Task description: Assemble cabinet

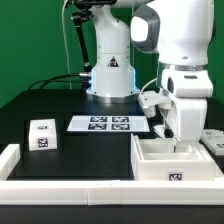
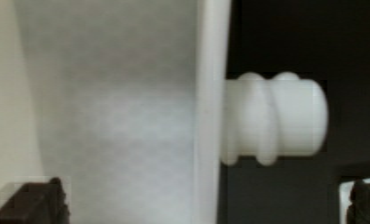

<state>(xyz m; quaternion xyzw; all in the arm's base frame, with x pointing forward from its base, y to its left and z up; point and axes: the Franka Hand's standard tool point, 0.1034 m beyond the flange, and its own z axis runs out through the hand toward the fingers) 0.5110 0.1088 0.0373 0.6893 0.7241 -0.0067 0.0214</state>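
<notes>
The cabinet (image 1: 178, 163) is a large white open box at the exterior view's right, with a tag on its front wall. My gripper (image 1: 169, 129) hangs just over its back part, fingers pointing down. In the wrist view a white panel (image 2: 120, 110) of the cabinet fills one side, and a white ribbed peg (image 2: 280, 118) sticks out from its edge over the black table. My gripper (image 2: 200, 205) is open: one dark fingertip (image 2: 36, 203) lies over the panel and the other (image 2: 363, 193) is well clear of it. A small white drawer block (image 1: 42, 133) with tags stands at the exterior view's left.
The marker board (image 1: 105, 124) lies flat mid-table in front of the arm's base (image 1: 111, 75). A low white border rail (image 1: 60, 186) runs along the front edge. Another white tagged part (image 1: 214, 141) sits behind the cabinet at the exterior view's far right.
</notes>
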